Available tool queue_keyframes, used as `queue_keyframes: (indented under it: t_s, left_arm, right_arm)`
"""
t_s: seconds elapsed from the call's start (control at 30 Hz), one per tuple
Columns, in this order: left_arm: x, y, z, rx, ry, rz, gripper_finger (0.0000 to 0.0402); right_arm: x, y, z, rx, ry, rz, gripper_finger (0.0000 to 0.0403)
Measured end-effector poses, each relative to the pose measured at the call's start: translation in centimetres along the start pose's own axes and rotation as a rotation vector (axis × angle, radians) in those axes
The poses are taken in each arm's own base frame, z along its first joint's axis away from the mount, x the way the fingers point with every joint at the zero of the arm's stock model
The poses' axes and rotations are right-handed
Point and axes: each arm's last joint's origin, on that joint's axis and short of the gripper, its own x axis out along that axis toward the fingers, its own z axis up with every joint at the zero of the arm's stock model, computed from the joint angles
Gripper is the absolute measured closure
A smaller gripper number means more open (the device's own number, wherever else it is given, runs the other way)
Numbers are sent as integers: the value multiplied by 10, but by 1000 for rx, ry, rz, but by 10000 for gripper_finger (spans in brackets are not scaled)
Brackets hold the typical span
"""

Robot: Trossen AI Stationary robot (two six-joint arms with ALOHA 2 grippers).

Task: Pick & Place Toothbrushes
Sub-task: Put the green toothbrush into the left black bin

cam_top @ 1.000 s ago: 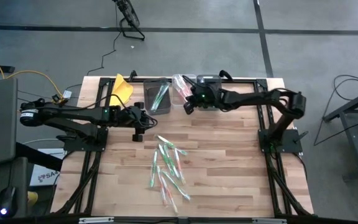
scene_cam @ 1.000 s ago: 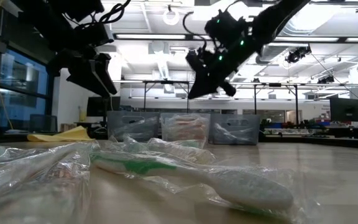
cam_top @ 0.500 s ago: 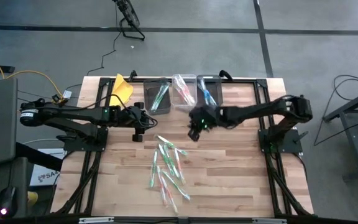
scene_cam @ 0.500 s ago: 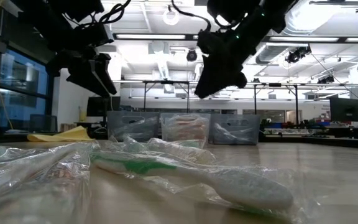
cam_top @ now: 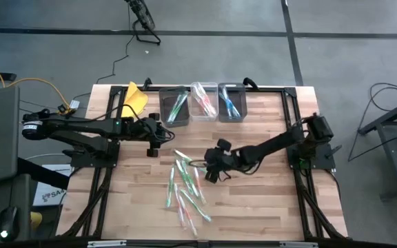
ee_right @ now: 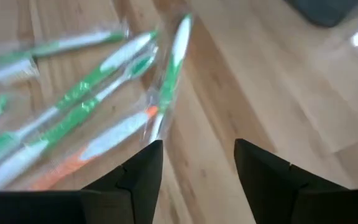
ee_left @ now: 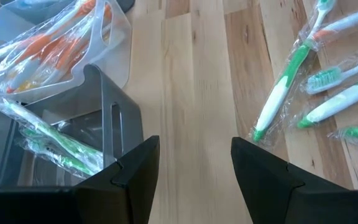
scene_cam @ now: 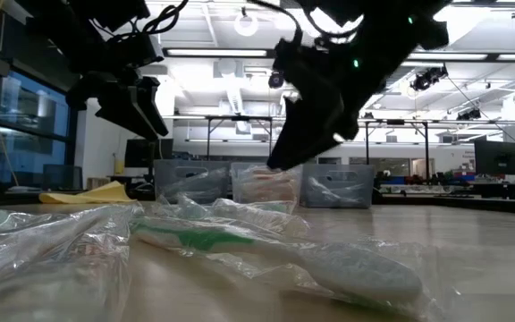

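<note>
Currently no readable labels on wrapped toothbrushes (cam_top: 185,182); right gripper (cam_top: 211,172) fingers wide, empty (brushes just ahead); left gripper (cam_top: 153,148) wide, empty.

Toothbrushes (cam_top: 185,182) in clear wrappers are white with green or orange; the counter (cam_top: 267,200) is pale striped wood; a yellow cloth (cam_top: 134,98) lies at its far left corner.

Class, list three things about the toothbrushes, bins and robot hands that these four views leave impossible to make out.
- Exact count of wrapped plastic toothbrushes: too small in the high view.
- Undersides of the three clear rectangular bins: they rest on the counter.
- Right hand finger bases: wrist view's bottom edge cuts them off.
</note>
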Motion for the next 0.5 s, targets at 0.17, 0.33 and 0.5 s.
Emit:
queue_keyframes:
  t_s: [0.17, 0.33, 0.5]
  left_arm:
    - [0, 0, 0, 0, 1, 0, 208]
    - [0, 0, 0, 0, 0, 0, 208]
    - [0, 0, 0, 0, -2, -7, 208]
  right_arm:
    - [10, 17, -16, -4, 8, 16, 214]
    - [12, 30, -28, 2, 16, 35, 215]
    - [27, 34, -44, 25, 40, -3, 215]
